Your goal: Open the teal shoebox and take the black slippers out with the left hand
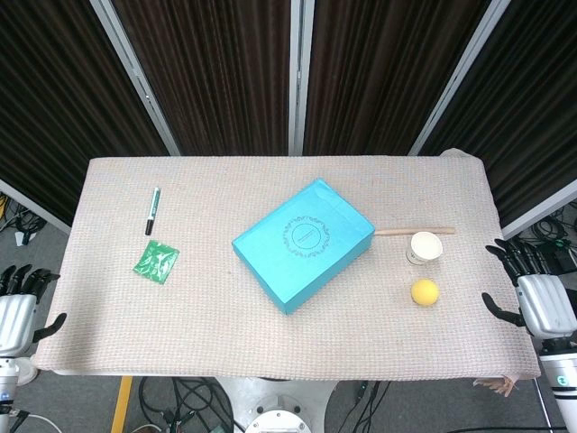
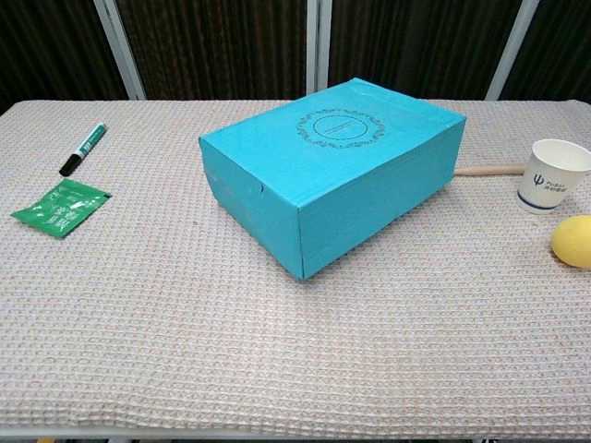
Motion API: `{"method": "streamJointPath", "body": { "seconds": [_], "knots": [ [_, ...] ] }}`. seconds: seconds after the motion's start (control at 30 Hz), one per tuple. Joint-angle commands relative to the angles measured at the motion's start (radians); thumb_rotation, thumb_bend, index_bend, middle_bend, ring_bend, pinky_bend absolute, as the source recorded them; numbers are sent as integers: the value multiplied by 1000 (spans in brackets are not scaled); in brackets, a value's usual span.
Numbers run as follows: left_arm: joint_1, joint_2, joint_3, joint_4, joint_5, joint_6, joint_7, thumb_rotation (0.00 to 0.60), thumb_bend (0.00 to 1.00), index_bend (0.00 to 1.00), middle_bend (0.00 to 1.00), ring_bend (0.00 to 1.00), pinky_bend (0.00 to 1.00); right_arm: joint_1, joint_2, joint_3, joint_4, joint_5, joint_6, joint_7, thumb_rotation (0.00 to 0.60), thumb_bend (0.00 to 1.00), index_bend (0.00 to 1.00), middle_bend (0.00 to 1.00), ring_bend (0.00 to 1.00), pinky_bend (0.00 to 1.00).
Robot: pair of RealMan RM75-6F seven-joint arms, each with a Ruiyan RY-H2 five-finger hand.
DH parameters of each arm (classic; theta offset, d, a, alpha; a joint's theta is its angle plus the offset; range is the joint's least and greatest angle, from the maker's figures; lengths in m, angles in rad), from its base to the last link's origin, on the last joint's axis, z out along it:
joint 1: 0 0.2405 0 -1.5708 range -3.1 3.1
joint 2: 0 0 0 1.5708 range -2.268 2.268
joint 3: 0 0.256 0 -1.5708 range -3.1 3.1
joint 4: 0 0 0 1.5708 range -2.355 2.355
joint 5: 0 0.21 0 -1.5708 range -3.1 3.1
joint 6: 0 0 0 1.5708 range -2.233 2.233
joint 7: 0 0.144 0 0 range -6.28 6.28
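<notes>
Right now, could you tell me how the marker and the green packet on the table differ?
The marker is a slim stick, white with a dark cap; the green packet is a flat, squarish sachet. The marker lies further from the robot, the packet nearer. Both rest flat on the table, left of the shoebox, untouched.

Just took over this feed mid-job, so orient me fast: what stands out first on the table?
The closed teal shoebox dominates mid-table, set at an angle with its lid on. To its right sit a paper cup and a yellow ball; to its left, a marker and a green packet. The left robot hand and right robot hand wait off the table's edges, holding nothing.
</notes>
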Motion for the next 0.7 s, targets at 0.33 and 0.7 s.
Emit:
{"method": "streamJointPath", "body": {
  "seconds": [0.33,0.7],
  "knots": [
    [-4,2,0,-4,10,-1,-35,600,204,254,195,100,79,28,-3,2,4,-8,-36,7,600,224,150,94,0,10],
    [-6,0,2,0,29,9,-61,600,204,254,195,100,79,259,-35,89,14,89,-361,48,600,212,124,62,0,33]
  ]
}}
